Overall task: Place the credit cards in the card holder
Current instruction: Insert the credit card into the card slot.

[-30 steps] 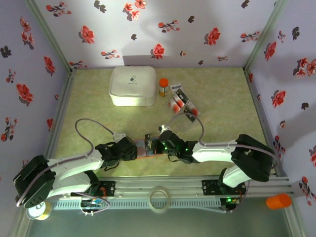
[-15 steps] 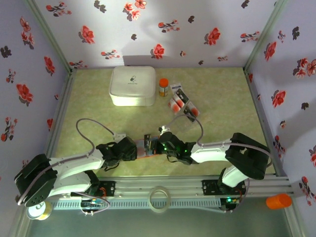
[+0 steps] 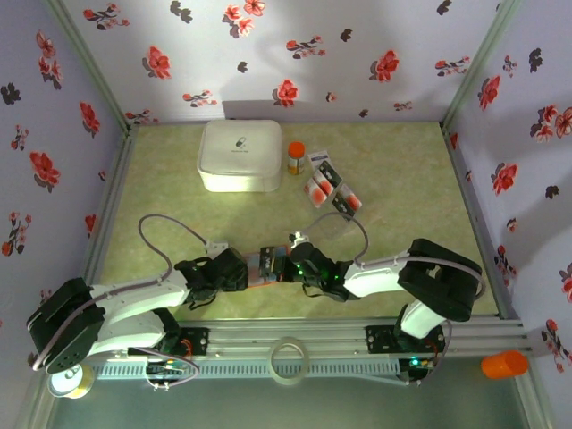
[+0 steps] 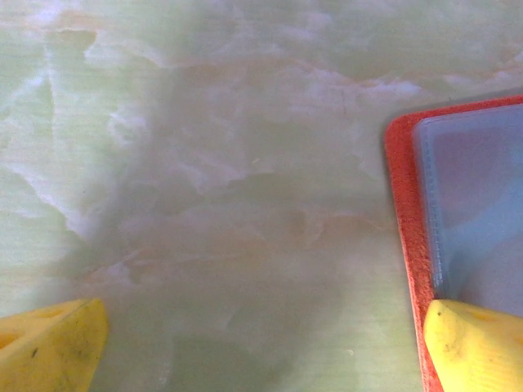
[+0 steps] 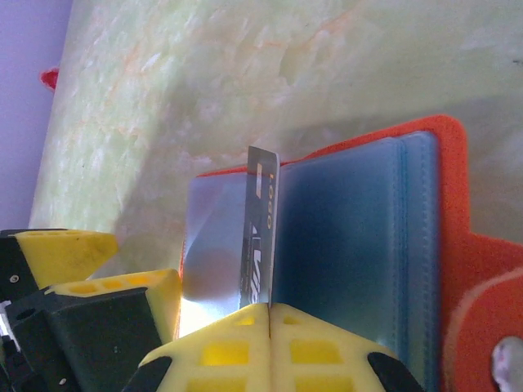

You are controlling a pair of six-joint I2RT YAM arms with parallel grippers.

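Observation:
The card holder (image 5: 359, 245) lies open on the table, orange-red outside with light blue sleeves. My right gripper (image 5: 268, 309) is shut on a dark credit card (image 5: 260, 233) with pale print, held edge-on with its far end at the holder's left sleeve. My left gripper (image 4: 261, 351) is open over bare table, its right finger (image 4: 474, 343) at the card holder's (image 4: 466, 188) near corner. From above, the card holder (image 3: 266, 268) sits between the left gripper (image 3: 237, 271) and the right gripper (image 3: 281, 265). More credit cards (image 3: 331, 188) lie in a loose row farther back.
A big white rounded box (image 3: 239, 155) stands at the back left with a small orange-capped bottle (image 3: 296, 157) beside it. A tape ring (image 3: 290, 357) rests on the front rail. Flowered walls close in three sides.
The right arm has drawn its elbow leftward, keeping its gripper and the card over the holder. The left arm has stayed still.

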